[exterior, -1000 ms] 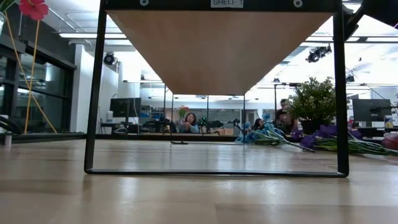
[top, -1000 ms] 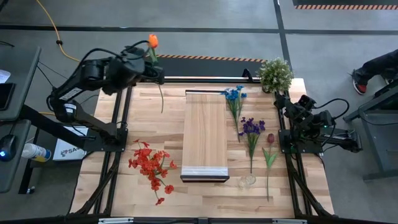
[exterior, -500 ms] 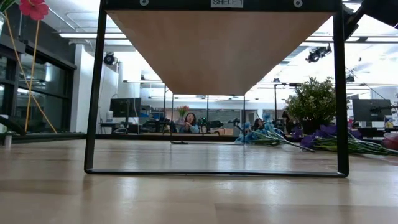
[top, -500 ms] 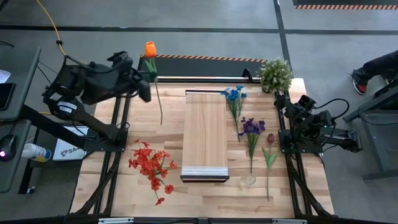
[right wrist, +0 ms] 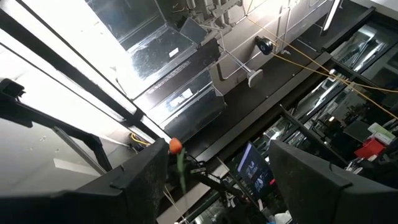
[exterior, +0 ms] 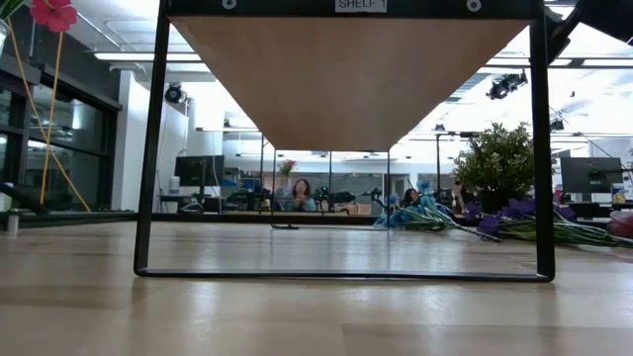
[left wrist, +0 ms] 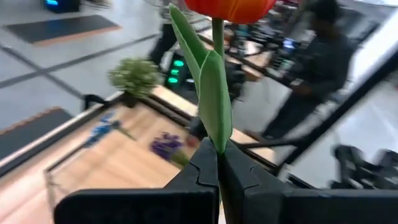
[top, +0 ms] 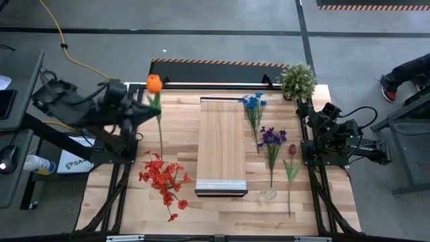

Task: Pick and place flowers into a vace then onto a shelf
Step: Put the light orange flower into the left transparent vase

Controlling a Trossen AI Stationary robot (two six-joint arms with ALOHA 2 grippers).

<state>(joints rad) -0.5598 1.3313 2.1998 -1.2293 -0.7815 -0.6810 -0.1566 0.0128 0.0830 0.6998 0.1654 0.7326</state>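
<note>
My left gripper [top: 150,107] is over the table's left part, shut on an orange tulip [top: 154,83] whose head stands above the fingers in the left wrist view [left wrist: 230,7]. Its stem [top: 160,138] runs down toward the red flowers [top: 163,180] lying on the table. Blue [top: 253,103], purple [top: 272,137] and dark-red [top: 292,149] flowers and a green leaf stem [top: 290,171] lie flat to the right of the shelf [top: 222,144]. A clear glass vase [top: 267,195] stands near the shelf's near right corner. My right gripper [top: 308,109] waits open at the table's right edge. My left gripper pinches the tulip's stem where the green leaf wraps it [left wrist: 217,146], a short way below the head, between its two shut fingers. The fingers reach roughly level from the table's left and lie across the stem. The tulip stands upright, and its long stem hangs below the fingers.
A bushy potted plant [top: 297,79] stands at the far right corner. The shelf rests on a black frame, seen from beneath in the low view [exterior: 346,79]. Bare tabletop lies between the shelf and the red flowers. People sit in the room beyond the table.
My left gripper has swung from over the table's far edge toward the near edge and a little left, carrying the tulip. The tulip stayed upright in the shut fingers, and its hanging stem end now lies closer to the red flowers.
</note>
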